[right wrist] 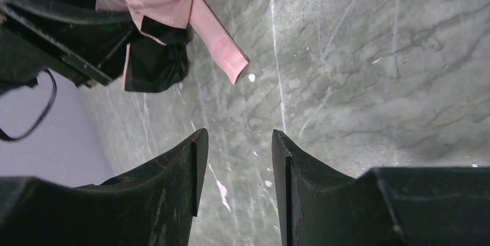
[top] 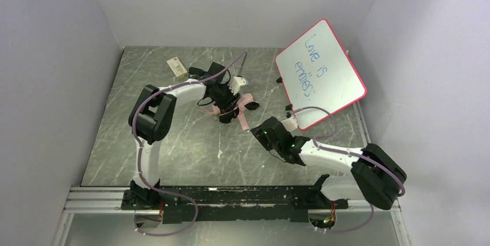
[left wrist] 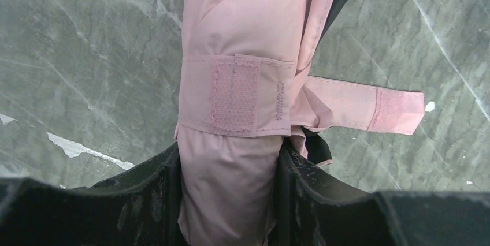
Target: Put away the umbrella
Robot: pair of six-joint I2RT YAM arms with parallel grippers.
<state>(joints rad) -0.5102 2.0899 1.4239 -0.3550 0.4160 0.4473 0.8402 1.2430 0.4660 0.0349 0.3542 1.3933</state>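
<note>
Desk (top: 173, 142) of grey, white-veined stone fills the floor of the white-walled booth. A pink-framed whiteboard (top: 319, 73) tilts over its far right corner and hides the surface beneath; its blue handwriting is only partly legible.

The left pincer (left wrist: 228, 159) is clamped on the umbrella (left wrist: 231, 32) around the desk's middle, toward the far side, with one jaw on either side of the folded bundle. From above, the arm covers most of the umbrella, so only bits of pink and black poke out. The left wrist view cuts the bundle off at top and bottom, and neither handle nor shaft can be made out. The fabric is pale pink, creased and loosely gathered, with black showing at the edges.

A pink strap (left wrist: 370, 107) wraps the bundle, its rough fastening patch (left wrist: 234, 96) facing the camera and its free end sticking out sideways.

The right pincer (right wrist: 234, 142) sits nearby over bare desk, jaws moderately apart with nothing between them.

A small box (top: 177, 68) lies far left, its print too small to read.
</note>
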